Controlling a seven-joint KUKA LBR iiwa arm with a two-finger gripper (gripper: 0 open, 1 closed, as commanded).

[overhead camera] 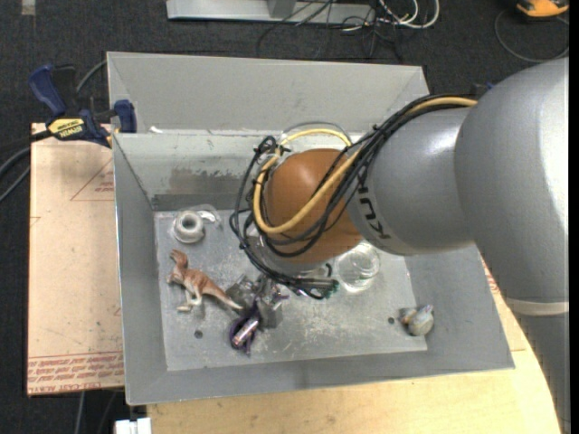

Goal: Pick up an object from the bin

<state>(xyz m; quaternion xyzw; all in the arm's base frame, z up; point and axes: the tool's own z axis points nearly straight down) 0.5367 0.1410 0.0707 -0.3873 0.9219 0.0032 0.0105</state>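
The hand [258, 304] hangs just right of the toy dinosaur [194, 284], over a small dark purple thing [243, 331] lying off the dinosaur's tail; we cannot tell whether the hand is clenched or released. We judge the grasp is at hand: next, a firm grip, then a clean lift.

Grey metal bin [136, 233], brown toy dinosaur [201, 287], pale ring [188, 227], clear cup [359, 269], greyish lump [418, 319]

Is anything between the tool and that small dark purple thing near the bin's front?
Nothing visible does. The tool sits right at the purple thing; the brown toy dinosaur lies close beside it, not between them.
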